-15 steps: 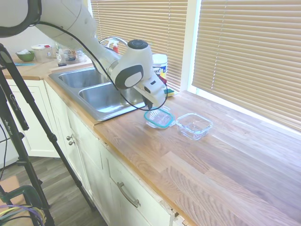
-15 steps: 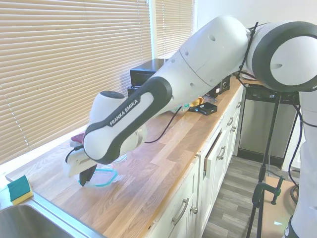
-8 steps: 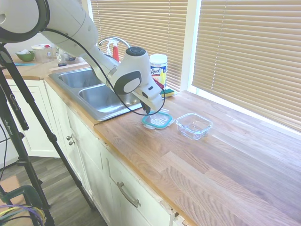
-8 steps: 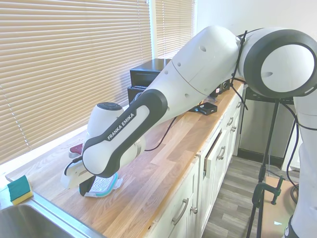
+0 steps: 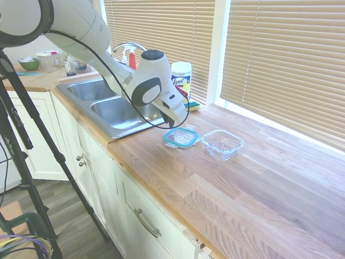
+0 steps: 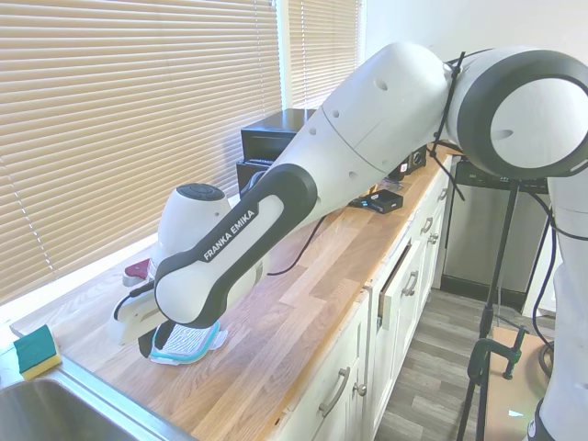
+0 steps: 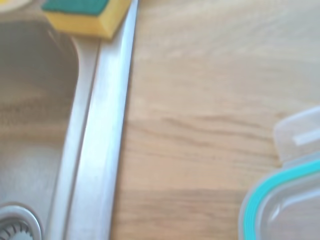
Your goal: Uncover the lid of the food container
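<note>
The lid (image 5: 181, 137) lies flat on the wooden counter (image 5: 232, 189) just below the gripper (image 5: 178, 122). The food container (image 5: 222, 144) sits uncovered beside it, farther from the fingers.

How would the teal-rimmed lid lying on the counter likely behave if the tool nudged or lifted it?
The lid lies flat on the wooden counter, so a nudge would probably slide it, not tip or roll it. It looks thin with a clear centre, so likely light and fairly stiff. Lying so low, its rim may be awkward to pinch; the side tabs might help.
</note>
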